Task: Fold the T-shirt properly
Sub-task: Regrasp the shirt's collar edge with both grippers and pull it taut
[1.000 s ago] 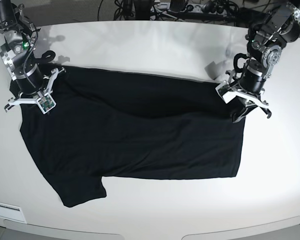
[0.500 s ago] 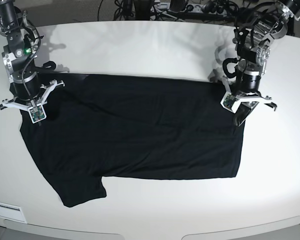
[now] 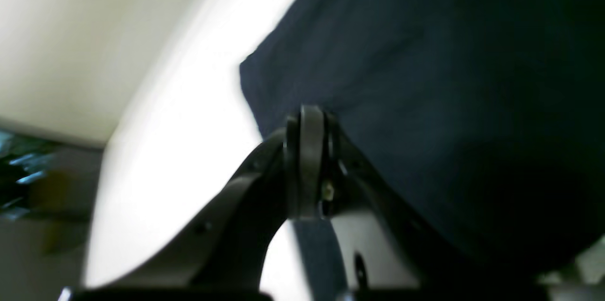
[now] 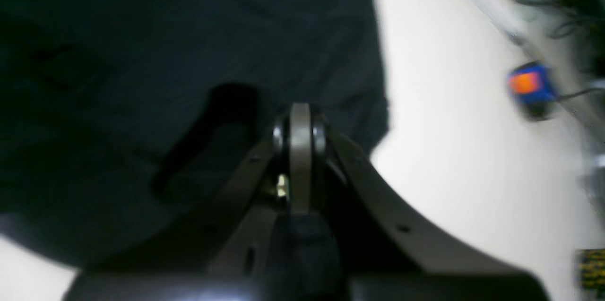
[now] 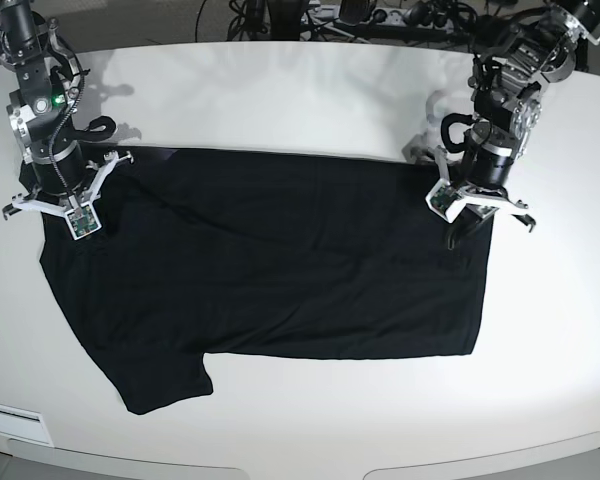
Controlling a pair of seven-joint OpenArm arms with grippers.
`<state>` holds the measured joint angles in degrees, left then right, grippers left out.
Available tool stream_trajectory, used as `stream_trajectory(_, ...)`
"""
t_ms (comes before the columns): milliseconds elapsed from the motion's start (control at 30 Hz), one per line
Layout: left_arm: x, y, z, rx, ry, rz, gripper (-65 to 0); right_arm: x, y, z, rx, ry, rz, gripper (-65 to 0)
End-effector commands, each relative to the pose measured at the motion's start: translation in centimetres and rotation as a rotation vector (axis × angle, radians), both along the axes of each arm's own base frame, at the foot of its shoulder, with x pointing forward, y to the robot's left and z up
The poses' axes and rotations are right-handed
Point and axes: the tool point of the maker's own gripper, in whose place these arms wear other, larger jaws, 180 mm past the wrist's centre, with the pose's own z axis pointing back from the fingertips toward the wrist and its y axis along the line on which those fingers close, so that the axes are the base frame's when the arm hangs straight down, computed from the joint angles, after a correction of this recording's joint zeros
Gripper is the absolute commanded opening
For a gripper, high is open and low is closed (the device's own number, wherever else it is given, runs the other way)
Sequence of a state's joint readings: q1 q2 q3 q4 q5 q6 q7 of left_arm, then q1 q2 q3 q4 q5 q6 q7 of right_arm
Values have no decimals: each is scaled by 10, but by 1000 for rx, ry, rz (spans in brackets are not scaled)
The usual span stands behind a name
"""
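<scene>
The black T-shirt lies partly on the white table, its far edge held up between my grippers, plain side up, with one sleeve at the front left. No print shows. My left gripper is at the shirt's far right corner, and the left wrist view shows its jaws shut with a strip of the dark fabric between them. My right gripper is at the shirt's far left corner. The right wrist view shows its jaws shut on the fabric near the shirt's edge.
Cables and power strips lie beyond the table's far edge. A blurred blue and orange object shows off the table in the right wrist view. The table's front edge runs below the shirt.
The slack fold across the shirt's upper middle has flattened and the far edge now runs straight. Both grippers have shifted slightly toward the far edge, holding the corners.
</scene>
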<state>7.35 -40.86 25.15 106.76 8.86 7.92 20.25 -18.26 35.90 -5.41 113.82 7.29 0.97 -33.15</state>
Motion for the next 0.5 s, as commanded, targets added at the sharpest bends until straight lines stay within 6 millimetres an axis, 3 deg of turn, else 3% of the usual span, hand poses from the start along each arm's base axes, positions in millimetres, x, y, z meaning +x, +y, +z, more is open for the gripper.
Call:
stream_trajectory(0,10,-1,16,2,-47,-24,-650,4,-3,5,3,-21,3,-650)
stream_trajectory(200,11,-9,1,-5,65,-81,-650,-14,-10,-53,45,144,-26,-650)
stream_trajectory(333,6,7,-42,28,220,-44,-650,-31,-12,-90,73,280,-32,-650)
stream_trajectory(467,-15,22,-84,97,465,-2,-650,-46,-20,-103,45,371,-62,-650)
